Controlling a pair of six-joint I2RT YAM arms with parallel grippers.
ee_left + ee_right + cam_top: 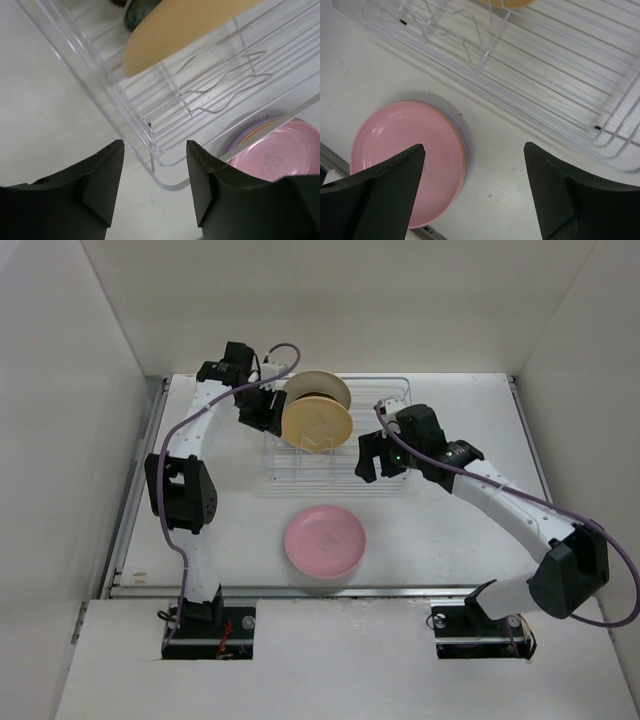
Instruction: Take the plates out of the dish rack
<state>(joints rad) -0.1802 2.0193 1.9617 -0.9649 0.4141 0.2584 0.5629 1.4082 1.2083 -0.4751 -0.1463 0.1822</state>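
Task partly complete. A pink plate [325, 540] tops a stack on the tabletop [240, 540]. A cream plate [317, 418] stands upright in the dish rack [375, 390], another behind it. The left gripper [155, 147] and right gripper [474, 146] are both released, holding nothing.

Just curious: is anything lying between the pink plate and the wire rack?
Nothing: bare table separates pink plate from dish rack, seen in the top view.
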